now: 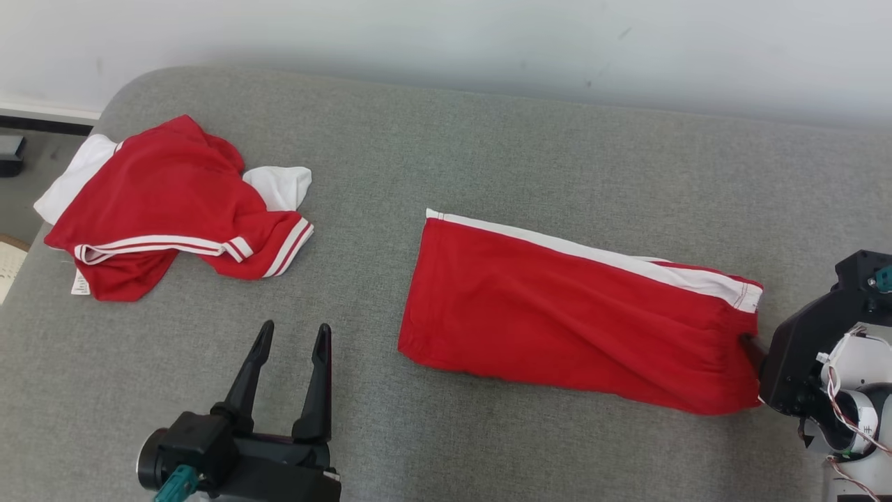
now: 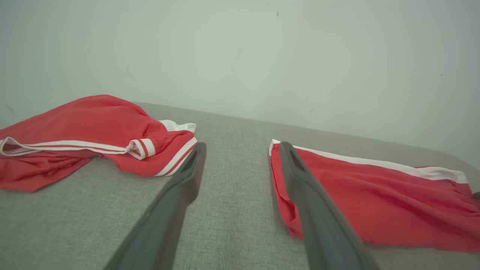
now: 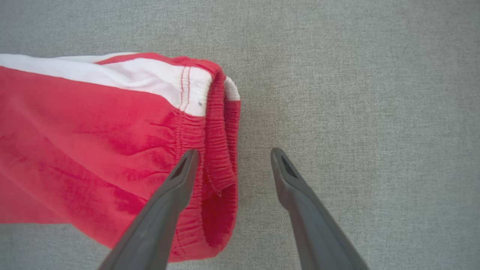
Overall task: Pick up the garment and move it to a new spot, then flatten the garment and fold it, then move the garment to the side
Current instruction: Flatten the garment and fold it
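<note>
The garment, a red jersey shirt with white sleeves and striped trim, lies crumpled at the far left of the grey cushion; its white label pokes out at the lower left and its numerals are hidden. My left gripper stands open and empty over bare cushion, below and right of the shirt. The left wrist view has the shirt left of the left gripper. My right gripper is open, one finger over red shorts, the other over bare cushion, their waistband between.
The folded red shorts with a white side stripe lie across the middle right of the cushion. A pale wall runs behind. The cushion's left edge drops to the floor.
</note>
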Motion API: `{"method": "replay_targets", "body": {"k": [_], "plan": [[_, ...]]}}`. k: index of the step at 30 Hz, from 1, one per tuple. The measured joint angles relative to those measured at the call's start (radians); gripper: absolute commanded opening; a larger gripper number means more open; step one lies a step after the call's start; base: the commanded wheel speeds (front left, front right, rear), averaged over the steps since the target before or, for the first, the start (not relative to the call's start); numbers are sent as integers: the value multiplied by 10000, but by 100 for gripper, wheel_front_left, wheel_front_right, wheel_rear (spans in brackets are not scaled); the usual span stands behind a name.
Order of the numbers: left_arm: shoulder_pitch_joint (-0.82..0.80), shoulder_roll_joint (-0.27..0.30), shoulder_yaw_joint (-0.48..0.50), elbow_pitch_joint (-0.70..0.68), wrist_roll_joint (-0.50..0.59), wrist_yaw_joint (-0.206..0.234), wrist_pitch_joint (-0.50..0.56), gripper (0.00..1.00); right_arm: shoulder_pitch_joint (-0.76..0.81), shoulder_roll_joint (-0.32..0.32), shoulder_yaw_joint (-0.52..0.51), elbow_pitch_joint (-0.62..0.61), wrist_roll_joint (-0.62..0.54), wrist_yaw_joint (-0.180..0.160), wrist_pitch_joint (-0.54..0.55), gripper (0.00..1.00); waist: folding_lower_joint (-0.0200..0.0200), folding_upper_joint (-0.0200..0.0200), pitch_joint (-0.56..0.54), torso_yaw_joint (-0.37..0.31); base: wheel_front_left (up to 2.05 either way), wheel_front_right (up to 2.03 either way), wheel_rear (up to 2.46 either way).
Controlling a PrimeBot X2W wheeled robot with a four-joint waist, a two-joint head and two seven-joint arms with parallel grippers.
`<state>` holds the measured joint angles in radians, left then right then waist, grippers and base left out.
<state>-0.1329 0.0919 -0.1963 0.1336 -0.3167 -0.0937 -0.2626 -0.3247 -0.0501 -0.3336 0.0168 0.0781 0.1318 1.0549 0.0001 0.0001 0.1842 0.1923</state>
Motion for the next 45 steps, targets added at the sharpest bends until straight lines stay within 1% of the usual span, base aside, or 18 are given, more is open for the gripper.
{"method": "replay_targets", "body": {"k": [9, 16, 21, 22, 23, 24, 25, 27, 28, 29, 36, 45], "plan": [[-147, -138, 173, -117, 159, -132, 0, 100, -335, 0, -324, 1034, -130, 0, 58, 100, 0, 0, 288, 326, 0, 0, 0], [-158, -199, 209, -100, 169, -207, 0, 100, -757, -21, -341, 1691, -151, 0, 6, 100, 0, 0, 445, 520, 0, 0, 0], [-185, -228, 234, -59, 188, -221, 0, 100, -1178, -54, -203, 2313, 73, 0, -81, 100, -1, -1, 532, 628, 0, 0, 0], [-194, -232, 242, -46, 194, -222, 0, 100, -1267, -61, -167, 2424, 105, 0, -90, 96, -1, -1, 545, 641, 0, 0, 0], [-207, -238, 251, -31, 194, -224, 0, 100, -1333, -81, -105, 2543, 130, -2, -121, 85, -1, -1, 556, 651, 0, 0, 0], [-219, -242, 259, -25, 196, -236, 0, 100, -1399, -88, -71, 2642, 203, -2, -142, 56, -1, -1, 568, 657, 0, 0, 0], [-230, -245, 261, -19, 196, -265, 0, 100, -1459, -94, -56, 2713, 215, -2, -173, 45, -1, -1, 580, 665, 0, 0, 0], [-268, -259, 255, -2, 201, -270, 0, 100, -1523, -90, -42, 2859, 213, -2, -261, 22, -1, -1, 593, 681, 0, 0, 0], [-281, -263, 255, 2, 205, -290, 0, 100, -1568, -81, -42, 2905, 207, -2, -301, 4, -1, -1, 597, 685, 0, 0, 0], [-282, -267, 255, 10, 205, -293, 0, 100, -1617, -59, -54, 2951, 174, -2, -351, 0, -1, 0, 598, 684, 0, 0, 0], [-283, -293, 326, 44, 209, -297, 0, 100, -1830, 50, -577, 2903, -573, 4, -673, 0, 0, 0, 588, 553, 0, 0, 0], [-347, -293, 288, 125, 263, -305, 0, 100, -2290, 15, -1829, 2247, -2326, 2, -606, 0, 0, 0, 535, 434, 0, 0, 0]]}}
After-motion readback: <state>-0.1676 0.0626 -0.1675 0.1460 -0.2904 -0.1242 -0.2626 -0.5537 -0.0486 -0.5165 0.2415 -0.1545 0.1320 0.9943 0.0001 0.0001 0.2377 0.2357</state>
